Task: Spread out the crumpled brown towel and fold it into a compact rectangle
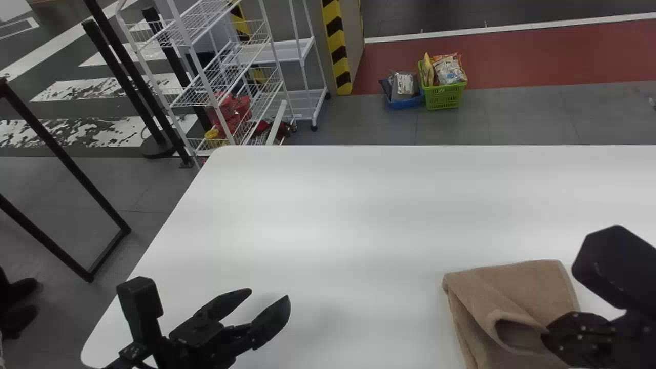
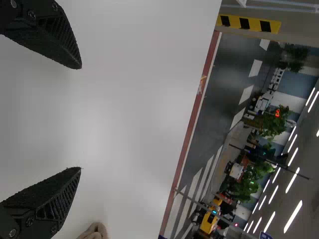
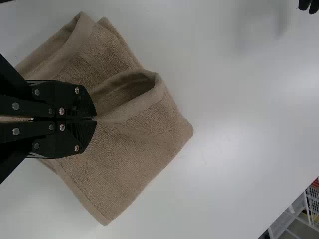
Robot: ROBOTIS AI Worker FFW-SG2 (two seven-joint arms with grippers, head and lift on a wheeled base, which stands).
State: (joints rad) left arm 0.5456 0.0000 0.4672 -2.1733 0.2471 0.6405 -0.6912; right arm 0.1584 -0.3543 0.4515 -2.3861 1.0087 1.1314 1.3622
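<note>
Can see a white table [image 1: 384, 205], reaching well past the brown towel [image 1: 535, 282] on it, farthest to the towel's left. Can make out a wire rack [image 1: 197, 97] on the floor beyond the towel and well off to its left. Also beyond the towel, can spot a green basket [image 1: 443, 97] of packets on the floor, with a blue basket [image 1: 407, 102] just beside. Back at the towel, find uneven, partly folded layers, with the upper one raised into an open loop [image 3: 152, 82] on the side toward the camera on the head. Right at that loop, see the right gripper [image 1: 544, 335], in from the towel's right and over its layers, with fingers closed together on the hem and touching the cloth. Well apart from the towel, to its left and above the table, see the left gripper [image 1: 269, 295], with fingers spread wide.
</note>
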